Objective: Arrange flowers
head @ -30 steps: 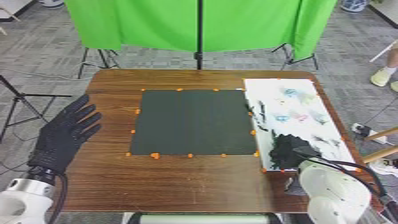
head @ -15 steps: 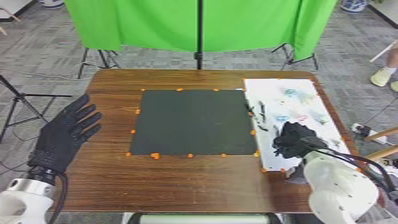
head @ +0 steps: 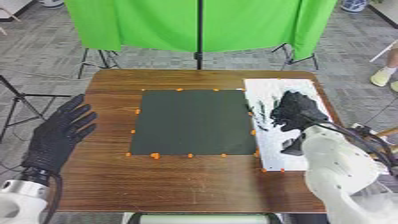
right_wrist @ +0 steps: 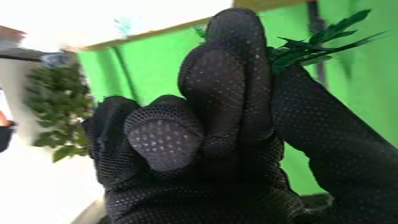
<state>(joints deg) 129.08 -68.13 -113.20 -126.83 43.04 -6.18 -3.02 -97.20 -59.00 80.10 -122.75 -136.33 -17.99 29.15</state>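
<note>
Leave the left hand point(head: 60, 131) released at the near left of the worktop point(head: 204, 192), with fingers straight. Treat the dark mat point(head: 191, 122) in the middle as the likely target. Over the white sheet point(head: 284, 162), on the right, pinch the green sprig point(right_wrist: 313, 51) lightly, as now, in the right hand point(head: 298, 110). Lift clear of the dark leaves point(head: 262, 107) just left, then lower gently, without crushing foliage

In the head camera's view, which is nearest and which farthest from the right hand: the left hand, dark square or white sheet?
From the right hand:
1. White sheet: table's right side, below the hand.
2. Dark square: mid-table, left of the sheet.
3. Left hand: at the table's left edge.
</note>
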